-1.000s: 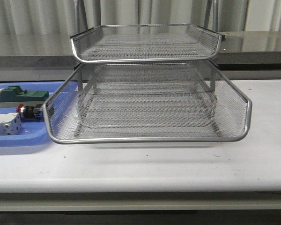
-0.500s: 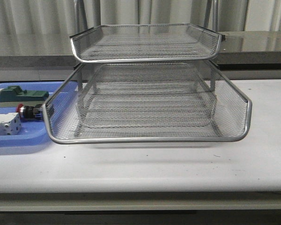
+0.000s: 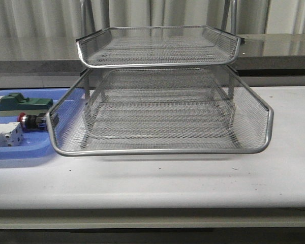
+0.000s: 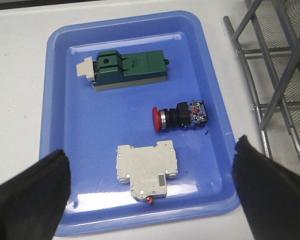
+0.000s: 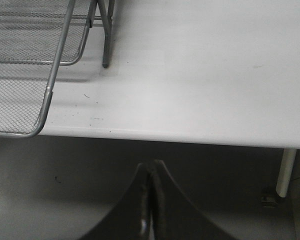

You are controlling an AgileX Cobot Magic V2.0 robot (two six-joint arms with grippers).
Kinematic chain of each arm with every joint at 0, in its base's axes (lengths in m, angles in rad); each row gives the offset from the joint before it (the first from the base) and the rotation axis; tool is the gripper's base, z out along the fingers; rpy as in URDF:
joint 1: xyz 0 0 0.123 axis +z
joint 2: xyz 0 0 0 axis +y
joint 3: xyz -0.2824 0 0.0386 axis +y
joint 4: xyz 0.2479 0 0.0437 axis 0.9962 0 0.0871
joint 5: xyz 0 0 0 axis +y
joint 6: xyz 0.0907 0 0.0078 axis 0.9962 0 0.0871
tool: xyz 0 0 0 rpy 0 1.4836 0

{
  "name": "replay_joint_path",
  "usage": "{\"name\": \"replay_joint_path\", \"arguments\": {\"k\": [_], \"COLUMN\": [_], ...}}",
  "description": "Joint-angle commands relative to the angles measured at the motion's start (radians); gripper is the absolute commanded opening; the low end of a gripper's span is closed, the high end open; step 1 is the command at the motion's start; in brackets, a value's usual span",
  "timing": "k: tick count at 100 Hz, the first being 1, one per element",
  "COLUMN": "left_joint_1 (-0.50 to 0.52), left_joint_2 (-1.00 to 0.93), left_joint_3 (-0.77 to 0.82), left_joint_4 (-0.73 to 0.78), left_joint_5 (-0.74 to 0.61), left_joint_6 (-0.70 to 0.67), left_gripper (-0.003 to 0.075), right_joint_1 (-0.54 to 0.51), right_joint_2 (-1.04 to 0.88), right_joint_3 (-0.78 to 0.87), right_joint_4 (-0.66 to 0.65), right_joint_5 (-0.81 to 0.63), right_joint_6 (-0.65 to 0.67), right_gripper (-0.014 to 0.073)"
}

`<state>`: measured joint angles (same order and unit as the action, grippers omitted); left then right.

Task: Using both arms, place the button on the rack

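Three devices lie in a blue tray (image 4: 57, 100) on the white table (image 3: 193, 183), curtains behind: the button (image 4: 179, 115) at nine o'clock of the rack (image 3: 160, 109); breaker (image 4: 147, 170) lettering perhaps unreadable. Left gripper (image 4: 150, 192) wide; right gripper (image 5: 151, 200) closed, empty.

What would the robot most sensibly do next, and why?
Probably lower the open left tool onto the button: it lies untouched in the blue tray, nothing is gripped, and the rack has no button on it.
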<state>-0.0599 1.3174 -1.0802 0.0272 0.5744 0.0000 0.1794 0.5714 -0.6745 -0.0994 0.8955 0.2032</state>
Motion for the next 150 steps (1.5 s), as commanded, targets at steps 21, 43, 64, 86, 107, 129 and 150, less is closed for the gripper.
{"name": "replay_joint_path", "arguments": {"k": [21, 43, 64, 86, 107, 129, 150], "left_joint_1": [-0.006, -0.006, -0.006, -0.006, -0.006, -0.006, -0.006], "left_joint_2": [0.055, 0.254, 0.472, 0.670, 0.788, 0.846, 0.883], "left_joint_3": [-0.148, -0.419, -0.682, -0.895, -0.977, -0.979, -0.979], "left_joint_4": [-0.016, -0.042, -0.084, -0.172, -0.183, -0.186, -0.188], "left_joint_5": [-0.010, 0.152, 0.358, 0.553, 0.622, 0.620, 0.603], "left_joint_6": [0.095, 0.370, 0.534, 0.767, 0.872, 0.946, 0.993], "left_gripper": [0.0638, 0.0638, 0.0638, 0.0638, 0.0638, 0.0638, 0.0638], "right_joint_1": [-0.008, -0.008, -0.008, -0.008, -0.008, -0.008, -0.008], "right_joint_2": [0.000, 0.000, 0.000, 0.000, 0.000, 0.000, 0.000], "right_joint_3": [-0.033, -0.033, -0.033, -0.033, -0.033, -0.033, -0.033], "right_joint_4": [-0.015, -0.015, -0.015, -0.015, -0.015, -0.015, -0.015], "right_joint_5": [-0.058, -0.058, -0.058, -0.058, -0.058, -0.058, -0.058], "right_joint_6": [-0.001, -0.001, -0.001, -0.001, -0.001, -0.001, -0.001], "right_gripper": [-0.0071, -0.0071, -0.0071, -0.0071, -0.0071, -0.0071, -0.0071]}}
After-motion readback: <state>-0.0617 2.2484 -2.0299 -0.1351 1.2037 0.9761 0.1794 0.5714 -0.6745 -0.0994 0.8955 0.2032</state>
